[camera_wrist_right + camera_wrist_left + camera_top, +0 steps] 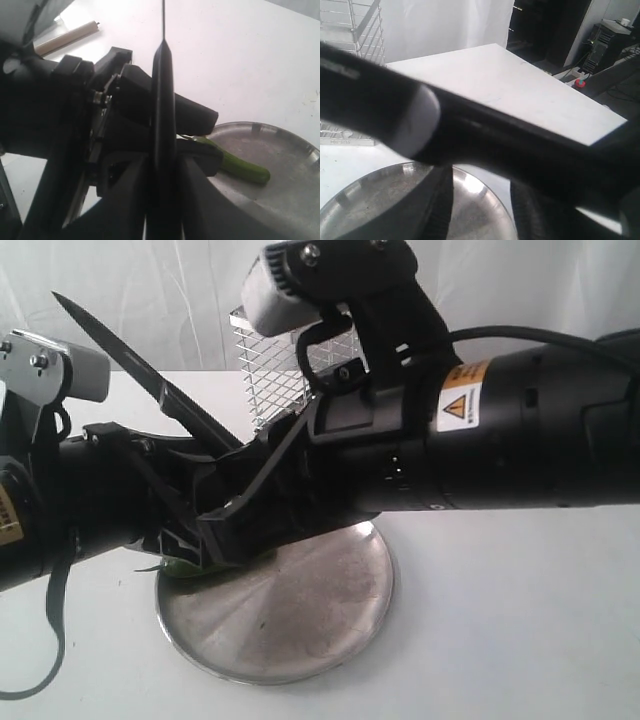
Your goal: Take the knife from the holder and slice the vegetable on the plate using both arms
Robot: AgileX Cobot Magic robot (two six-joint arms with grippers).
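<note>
Near: plate (300, 625) on the white table (520, 620), front part bare. Both arms high over its far-left rim, meeting there.

Right arm (520, 440) stretched level from the right, right gripper (162, 170) clamped on the knife (140, 365) handle; blade slants up and to the left, tip high above the left arm (60, 505).

Left arm comes in from the left, wrist angled down toward the plate edge. Left gripper (190, 550) above the chilli (235, 165), fingers (200, 152) over the stem end; gripper part open. Chilli lies on the plate, mostly hidden in the exterior view.

Far: holder (272, 365) upright behind the right wrist, on the table
</note>
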